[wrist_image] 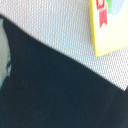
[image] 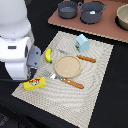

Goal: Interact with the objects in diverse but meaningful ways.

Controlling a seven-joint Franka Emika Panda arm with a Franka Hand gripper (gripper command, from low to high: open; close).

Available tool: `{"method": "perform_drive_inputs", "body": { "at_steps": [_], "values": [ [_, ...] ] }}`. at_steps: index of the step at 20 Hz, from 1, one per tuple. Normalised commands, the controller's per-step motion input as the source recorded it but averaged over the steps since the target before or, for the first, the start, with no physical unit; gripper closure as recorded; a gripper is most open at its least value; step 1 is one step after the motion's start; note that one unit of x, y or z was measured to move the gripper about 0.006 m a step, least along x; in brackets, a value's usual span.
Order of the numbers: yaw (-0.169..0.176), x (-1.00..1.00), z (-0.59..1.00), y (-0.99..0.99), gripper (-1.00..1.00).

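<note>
A flat yellow box with red print (image: pixel 35 83) lies on the near left corner of the striped placemat (image: pixel 100 75); its edge also shows in the wrist view (wrist_image: pixel 107 25). A yellow banana (image: pixel 48 55) lies beside a round wooden plate (image: pixel 67 66). A pale blue carton (image: pixel 82 42) stands at the mat's far side. Two grey-blue pots (image: pixel 67 8) (image: pixel 93 11) sit on a brown board. My arm's white wrist (image: pixel 17 57) hangs just above and left of the yellow box; its fingers show below it. The small white piece is out of view.
A knife with an orange handle (image: pixel 85 58) and a fork (image: pixel 67 81) flank the plate. A beige bowl (image: pixel 122 17) sits on the brown board (image: pixel 57 20) at the far right. The table around the mat is black (wrist_image: pixel 50 95).
</note>
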Motion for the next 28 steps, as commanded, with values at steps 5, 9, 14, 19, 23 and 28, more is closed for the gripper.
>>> {"method": "perform_drive_inputs", "body": {
  "at_steps": [5, 9, 14, 19, 23, 28],
  "values": [
    [0.000, 0.70, 0.02, -0.36, -1.00],
    [0.052, 0.18, -0.13, -0.32, -1.00],
    [0.094, -0.10, -0.17, -0.16, -1.00],
    [0.112, -0.21, -0.18, -0.10, -1.00],
    [0.100, -0.20, -0.14, -0.14, 1.00],
    [0.089, -0.09, -0.08, -0.11, 1.00]
  ]
}}
